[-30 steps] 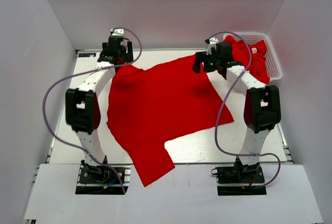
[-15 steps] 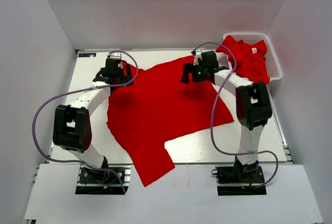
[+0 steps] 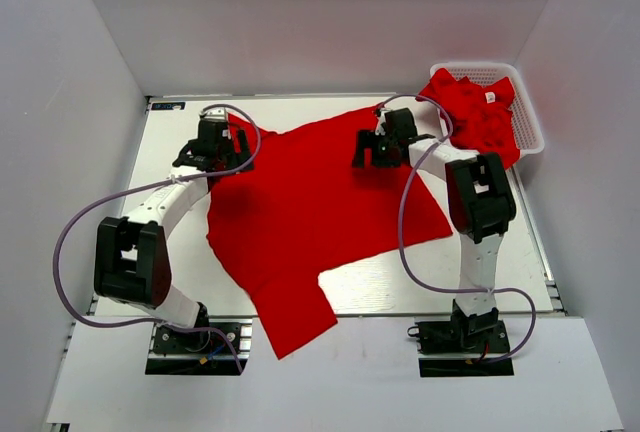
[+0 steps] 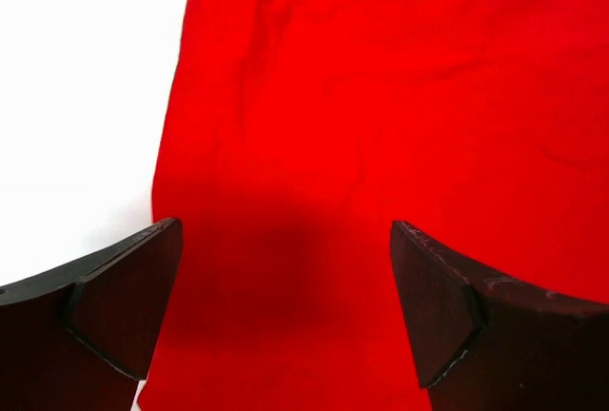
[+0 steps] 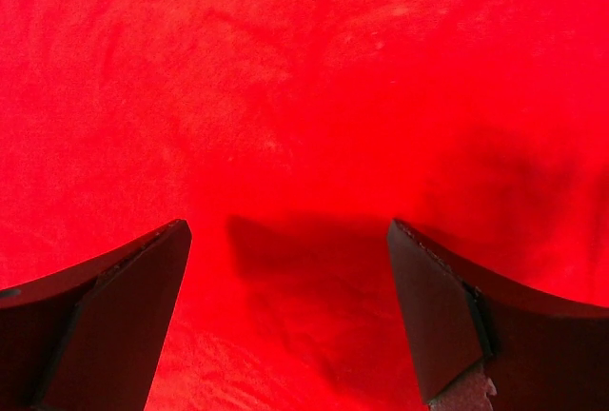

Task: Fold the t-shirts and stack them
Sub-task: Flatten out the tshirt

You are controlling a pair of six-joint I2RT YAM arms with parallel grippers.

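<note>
One red t-shirt [image 3: 310, 212] lies spread flat over the white table, a sleeve hanging past the near edge. My left gripper [image 3: 210, 147] is open and empty above the shirt's far left edge; the left wrist view shows red cloth [image 4: 381, 126] between its fingers [image 4: 124, 287] and bare table at left. My right gripper [image 3: 375, 150] is open and empty above the shirt's far right part; the right wrist view shows only red cloth [image 5: 304, 97] below its fingers [image 5: 447, 306]. More red t-shirts [image 3: 475, 112] are heaped in the basket.
A white lattice basket [image 3: 530, 127] stands at the far right corner, against the right wall. Grey walls close in the table on three sides. Bare white table [image 3: 390, 282] shows near the front right and along the left side.
Both grippers have moved in toward me from the table's far edge and now hang over the shirt. The shirt has not moved.
</note>
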